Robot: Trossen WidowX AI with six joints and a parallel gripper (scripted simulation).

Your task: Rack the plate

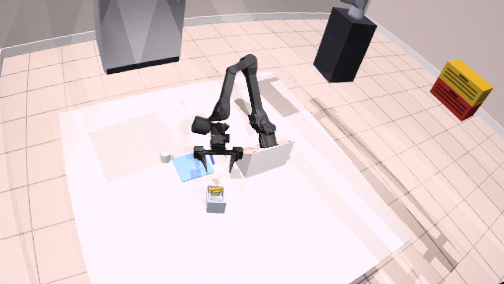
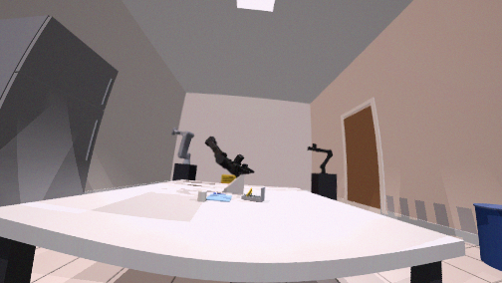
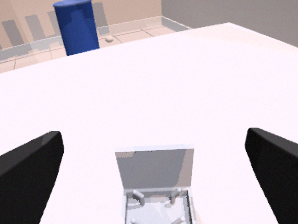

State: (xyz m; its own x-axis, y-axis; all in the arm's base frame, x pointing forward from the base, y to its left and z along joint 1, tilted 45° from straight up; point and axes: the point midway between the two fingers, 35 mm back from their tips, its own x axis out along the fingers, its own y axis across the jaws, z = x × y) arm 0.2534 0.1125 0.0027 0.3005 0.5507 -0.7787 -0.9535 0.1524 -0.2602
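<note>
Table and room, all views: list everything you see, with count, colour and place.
plate: 1, yellow, upright in the rack
dish rack: 1, grey, table middle
mat: 1, light blue, behind the rack
cup: 1, white, beside the mat
white box: 1, by the arm's base
crate: 1, yellow and red, floor
bin: 1, blue, floor
cabinet: 1, grey, floor
arm: 1, black
end effector: 1, open, empty, above the mat's edge

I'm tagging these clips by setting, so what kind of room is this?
Probably a robot lab or test room: a white table with a dish rack on a tiled floor, and other arms on dark pedestals by the walls.
</note>
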